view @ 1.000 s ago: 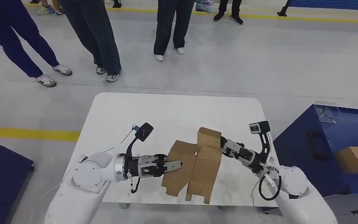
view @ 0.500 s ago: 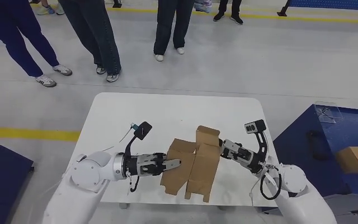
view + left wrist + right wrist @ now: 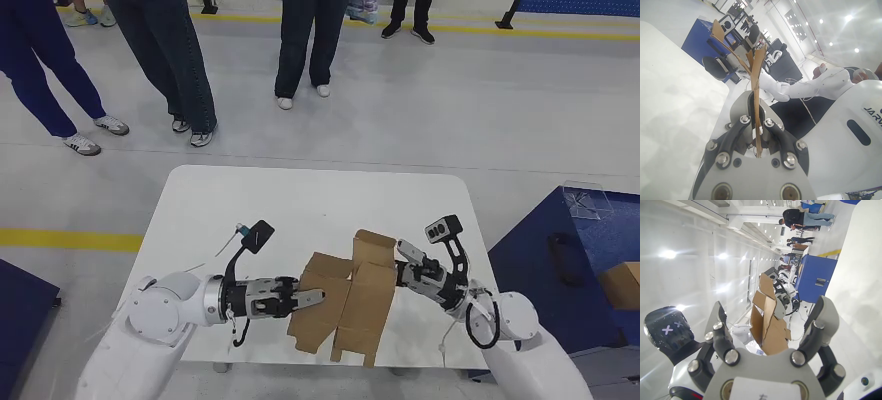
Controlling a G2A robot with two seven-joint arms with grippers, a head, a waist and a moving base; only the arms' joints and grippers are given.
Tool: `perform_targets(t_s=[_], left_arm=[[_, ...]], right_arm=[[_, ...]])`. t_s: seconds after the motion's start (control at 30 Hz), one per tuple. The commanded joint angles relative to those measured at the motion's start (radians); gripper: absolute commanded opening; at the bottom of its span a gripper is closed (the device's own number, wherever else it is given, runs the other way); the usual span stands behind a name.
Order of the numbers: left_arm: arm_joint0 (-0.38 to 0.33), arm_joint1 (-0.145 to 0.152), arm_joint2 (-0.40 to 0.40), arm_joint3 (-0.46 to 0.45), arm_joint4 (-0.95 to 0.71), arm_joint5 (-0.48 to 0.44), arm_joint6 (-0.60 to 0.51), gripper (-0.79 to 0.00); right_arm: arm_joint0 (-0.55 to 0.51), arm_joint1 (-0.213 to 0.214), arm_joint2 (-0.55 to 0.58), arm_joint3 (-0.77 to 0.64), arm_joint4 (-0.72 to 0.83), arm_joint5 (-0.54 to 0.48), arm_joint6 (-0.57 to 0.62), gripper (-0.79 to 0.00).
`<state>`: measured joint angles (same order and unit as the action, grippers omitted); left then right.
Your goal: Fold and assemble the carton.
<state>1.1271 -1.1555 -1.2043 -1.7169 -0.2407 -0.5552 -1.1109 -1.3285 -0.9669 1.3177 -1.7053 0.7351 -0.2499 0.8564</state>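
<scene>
A brown cardboard carton, partly unfolded with loose flaps, hangs over the near part of the white table. My left gripper is shut on its left edge; in the left wrist view the cardboard sheet runs edge-on between the clamped fingers of that gripper. My right gripper stands at the carton's right side, open. In the right wrist view its fingers are spread wide on either side of the carton, with a gap on both sides.
A blue cabinet stands close to the table's right side, with a cardboard box on top of it. Several people stand on the floor beyond the table's far edge. The carton hangs near the table's front edge.
The right wrist has turned and shifted a little left along the carton's right edge. The left arm and the carton have hardly moved.
</scene>
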Motion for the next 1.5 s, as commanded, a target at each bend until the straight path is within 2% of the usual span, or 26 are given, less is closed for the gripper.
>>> perform_targets(t_s=[0.0,0.03,0.07,0.1,0.53,0.57,0.6,0.73,0.93,1.0,1.1,1.2,1.27,1.47], left_arm=[[0.001,0.002,0.001,0.000,-0.001,0.000,0.001,-0.785],[0.001,0.002,0.001,0.000,0.000,0.001,0.003,-0.785],[0.002,0.003,0.002,-0.001,0.001,0.001,0.004,-0.785],[0.002,0.004,0.003,-0.001,0.001,0.001,0.006,-0.785],[-0.002,0.011,0.021,-0.005,0.027,0.007,0.033,-0.785],[-0.002,0.012,0.020,-0.006,0.035,0.007,0.042,-0.425],[-0.001,0.012,0.018,-0.006,0.037,0.007,0.046,0.000],[-0.001,0.012,0.018,-0.006,0.037,0.007,0.046,0.000],[-0.001,0.012,0.018,-0.006,0.037,0.007,0.046,0.000],[0.005,0.013,-0.001,-0.003,0.040,0.010,0.097,0.000],[0.026,0.017,-0.055,-0.023,0.080,-0.034,0.191,0.000],[0.051,0.021,-0.095,-0.090,0.205,-0.105,0.274,0.000],[0.059,0.024,-0.101,-0.143,0.350,-0.149,0.285,0.000],[0.069,0.017,-0.028,-0.232,0.730,-0.157,0.360,0.000]], right_arm=[[0.006,0.000,-0.002,-0.001,-0.029,0.009,0.001,-0.397],[0.009,0.000,-0.002,0.000,-0.047,0.013,0.003,-0.499],[0.012,0.000,-0.002,0.001,-0.065,0.019,0.000,-0.696],[0.013,-0.001,-0.004,0.000,-0.070,0.025,-0.003,-0.785],[0.015,-0.007,-0.010,0.007,-0.020,0.089,0.036,-0.785],[0.015,-0.007,-0.010,0.007,-0.020,0.089,0.036,-0.785],[0.012,-0.008,-0.012,0.003,-0.016,0.094,0.031,-0.785],[0.008,-0.009,0.023,-0.011,-0.014,0.066,-0.011,-0.785],[-0.013,-0.005,0.106,-0.043,-0.109,-0.052,-0.087,-0.785],[-0.025,-0.004,0.128,-0.060,-0.136,-0.076,-0.094,-0.785],[-0.040,-0.004,0.144,-0.084,-0.123,-0.089,-0.072,-0.785],[-0.050,-0.003,0.164,-0.103,-0.161,-0.110,-0.076,-0.785],[-0.057,-0.003,0.171,-0.115,-0.186,-0.118,-0.083,-0.785],[-0.073,-0.005,0.176,-0.148,-0.214,-0.115,-0.088,-0.785]])
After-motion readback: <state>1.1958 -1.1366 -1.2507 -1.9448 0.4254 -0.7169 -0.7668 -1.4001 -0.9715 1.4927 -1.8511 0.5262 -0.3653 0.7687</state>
